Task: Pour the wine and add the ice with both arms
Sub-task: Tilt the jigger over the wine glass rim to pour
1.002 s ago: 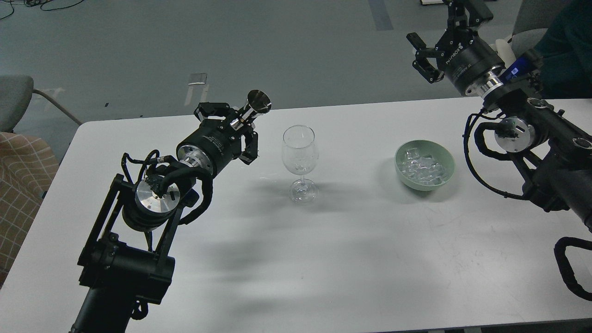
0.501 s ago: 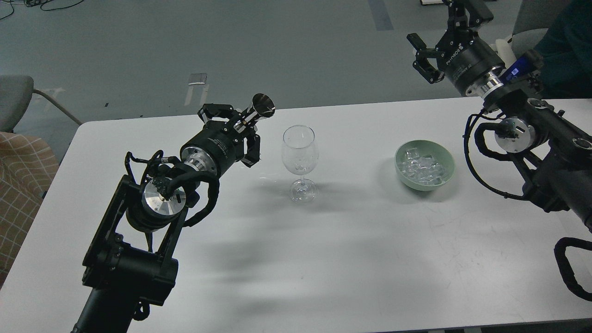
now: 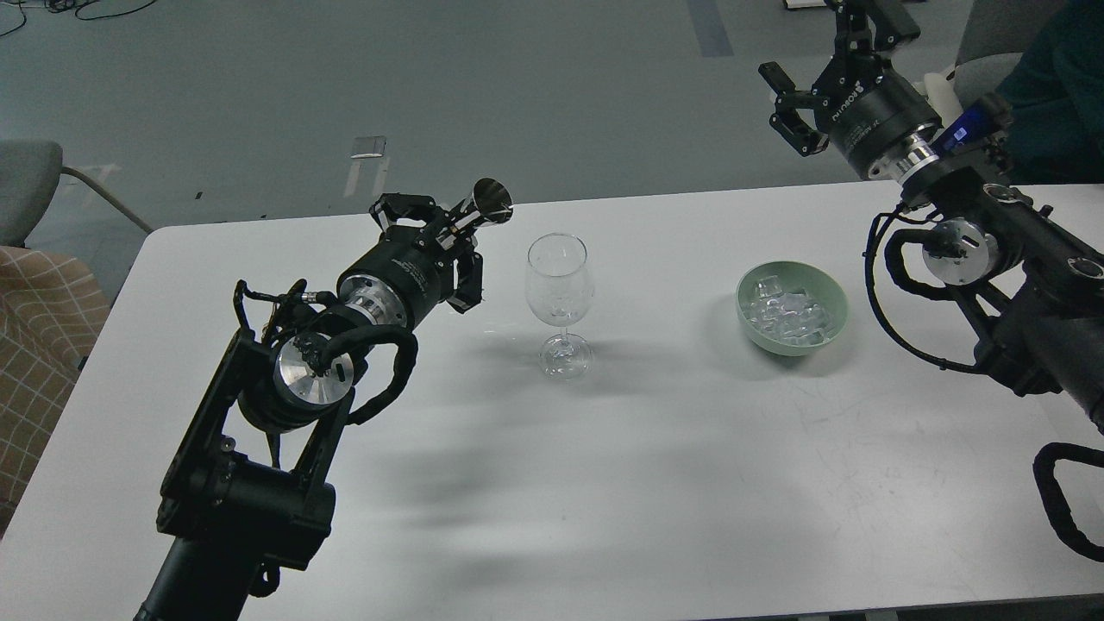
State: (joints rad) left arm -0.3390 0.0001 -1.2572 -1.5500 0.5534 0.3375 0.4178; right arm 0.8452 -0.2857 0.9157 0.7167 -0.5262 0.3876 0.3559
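The wine glass (image 3: 560, 304) stands upright near the centre of the table (image 3: 604, 483). The bowl (image 3: 792, 308) sits to its right, well apart, holding the ice (image 3: 789, 312).

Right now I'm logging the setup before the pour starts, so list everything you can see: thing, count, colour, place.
wine glass: one, clear, empty, upright at the table's centre.
bowl: one, pale green, on the table right of the glass.
ice: many clear cubes, inside the bowl.
metal jigger: one, silver, held tilted just left of the glass.
table: one, white, fills the foreground.
chair: one, grey, at the left edge, with checked fabric below it.
person: one, dark teal sleeve, top right corner.
left gripper: black, closed around the jigger, left of the glass.
right gripper: black, fingers spread, empty, above the table's far right edge.
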